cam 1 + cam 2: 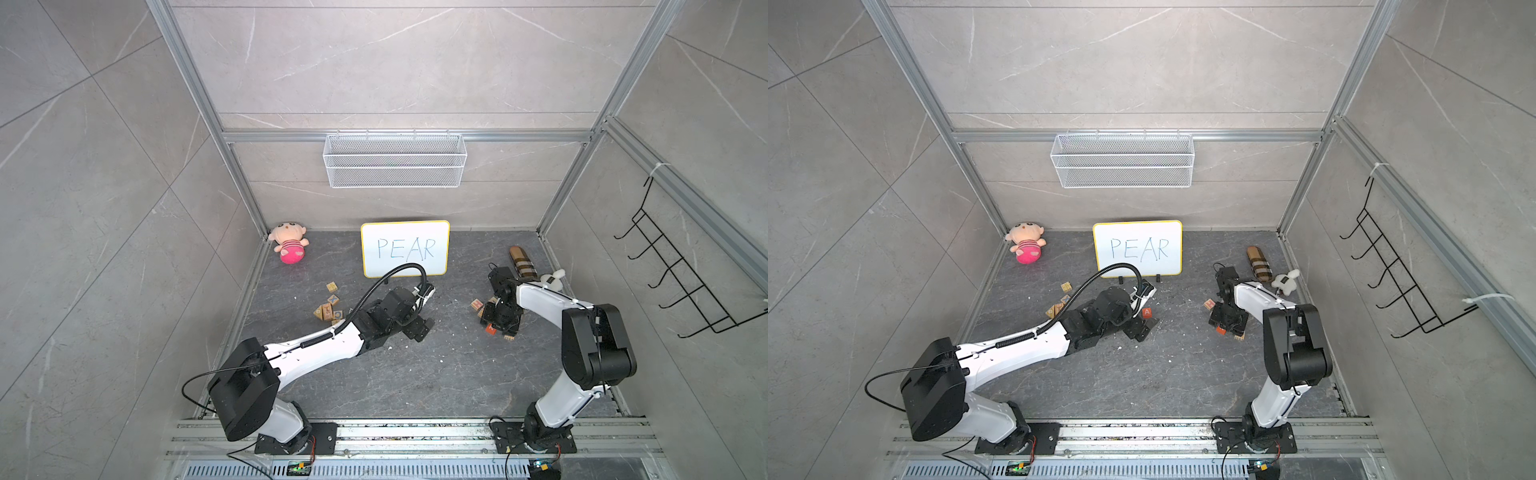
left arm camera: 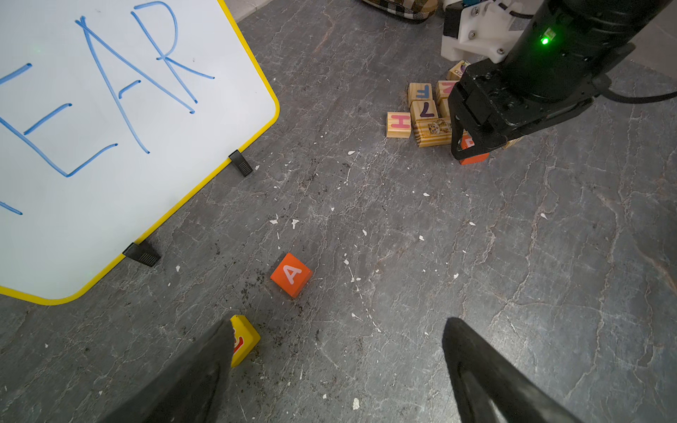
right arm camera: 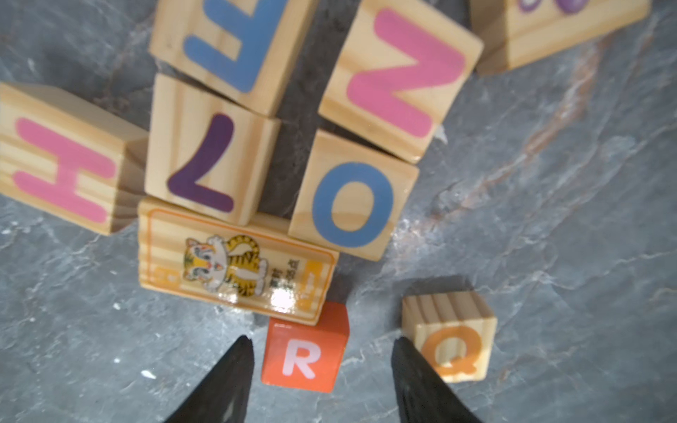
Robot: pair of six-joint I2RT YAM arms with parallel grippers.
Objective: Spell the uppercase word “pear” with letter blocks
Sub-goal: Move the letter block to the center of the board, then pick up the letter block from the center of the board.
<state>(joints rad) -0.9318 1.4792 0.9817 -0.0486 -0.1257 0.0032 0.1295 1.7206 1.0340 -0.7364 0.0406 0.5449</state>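
In both top views the left arm [image 1: 320, 353] stretches low toward the whiteboard [image 1: 405, 249], and the right arm [image 1: 544, 299] bends down over the wooden blocks [image 1: 477, 305].

In the left wrist view the left gripper [image 2: 339, 326] gapes wide and holds nothing. One finger is at the yellow E block [image 2: 247, 338], and the A block [image 2: 292, 274] lies near.

In the right wrist view the right gripper [image 3: 322, 340] stands part open astride the R block [image 3: 304, 351], with a gap on each side.

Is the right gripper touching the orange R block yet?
Apart. In the right wrist view the right gripper straddles the orange R block, with grey floor showing on both sides between its fingertips and the block.
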